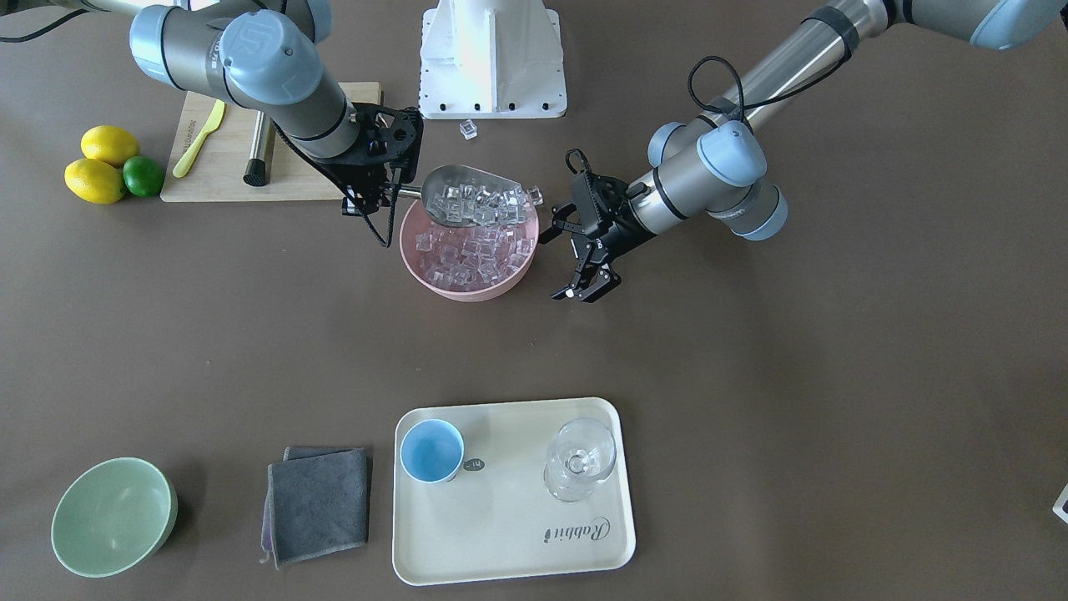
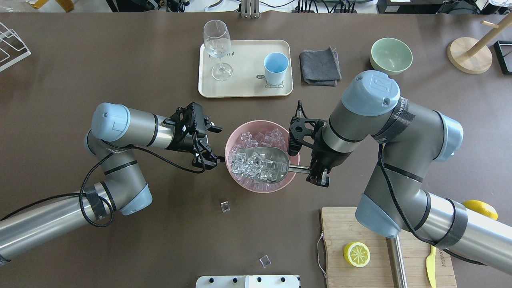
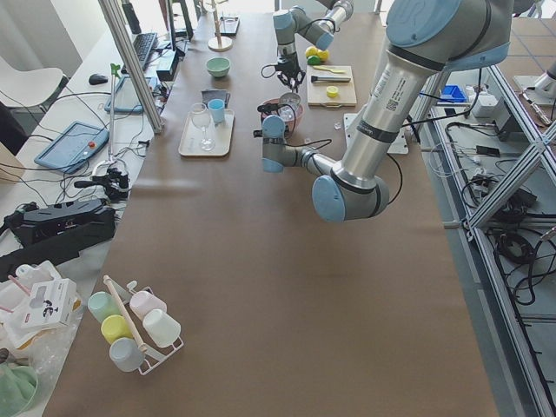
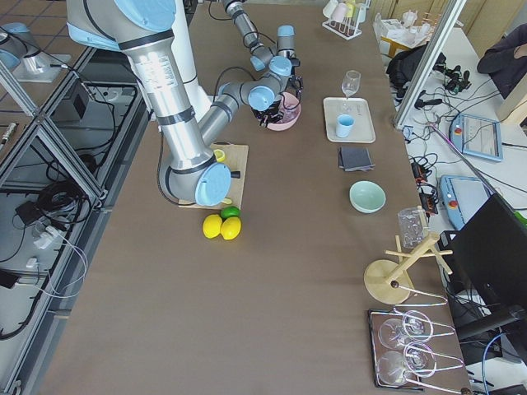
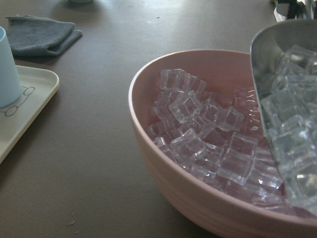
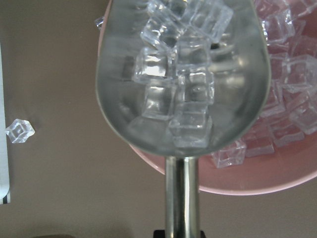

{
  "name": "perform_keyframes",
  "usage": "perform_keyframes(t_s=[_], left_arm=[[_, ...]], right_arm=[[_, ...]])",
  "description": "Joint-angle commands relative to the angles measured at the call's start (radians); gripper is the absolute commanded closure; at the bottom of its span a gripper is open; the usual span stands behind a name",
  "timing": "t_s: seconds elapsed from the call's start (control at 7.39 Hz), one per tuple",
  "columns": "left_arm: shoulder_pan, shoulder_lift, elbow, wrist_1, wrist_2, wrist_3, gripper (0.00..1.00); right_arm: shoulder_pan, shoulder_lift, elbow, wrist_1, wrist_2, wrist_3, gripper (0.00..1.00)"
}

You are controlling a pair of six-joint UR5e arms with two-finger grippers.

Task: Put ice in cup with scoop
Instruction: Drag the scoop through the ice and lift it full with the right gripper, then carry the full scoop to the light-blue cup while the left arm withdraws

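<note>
Item: shiny stainless-steel scoop with rounded trough and thin tubular handle point(image 2: 262, 160), held about level above the round pink bowl point(image 2: 256, 188), open side up so that its load does not spill. The handle runs back to the right hand point(image 2: 316, 173), whose fingers are closed tight on it. Load: small clear glassy cubes of ice point(image 6: 173, 84), heaped in the trough, some close to its open lip. More of the same fill the bowl beneath, which would catch whatever slips off. Left hand point(image 2: 212, 145): fingers spread wide, nothing between them, just beside the bowl on the side away from the scoop handle, apparently placed to steady the bowl; whether it touches the rim cannot be told. Destination: small light-blue cup with a pale rim point(image 2: 276, 68), upright and empty on the cream rectangular tray point(image 2: 244, 86), well apart from the bowl toward the far side of the brown bench point(image 2: 120, 60). A clear stemmed glass point(image 2: 217, 48) shares the tray. Strays: a loose cube point(image 2: 225, 206) and a second loose cube point(image 2: 265, 261) on the bench nearer the robot's base, a hint of how readily such cubes skid. Judgement: scoop loaded, carrying and tipping not yet done. The carry calls for a level trough and a slow tilt, as the cup's mouth looks no wider than the trough.
</note>
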Motion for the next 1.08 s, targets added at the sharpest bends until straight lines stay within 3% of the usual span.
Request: perform_keyframes(t_s=[0.0,0.95], left_arm=[[0.000,0.000,0.000,0.001,-0.001,-0.001,0.01],[-0.058,0.067,-0.035,-0.008,-0.130,0.001,0.01]], right_arm=[[0.031,0.001,0.001,-0.002,0.027,0.000,1.00],[0.102,0.068,0.124,-0.334,0.005,0.006,1.00]])
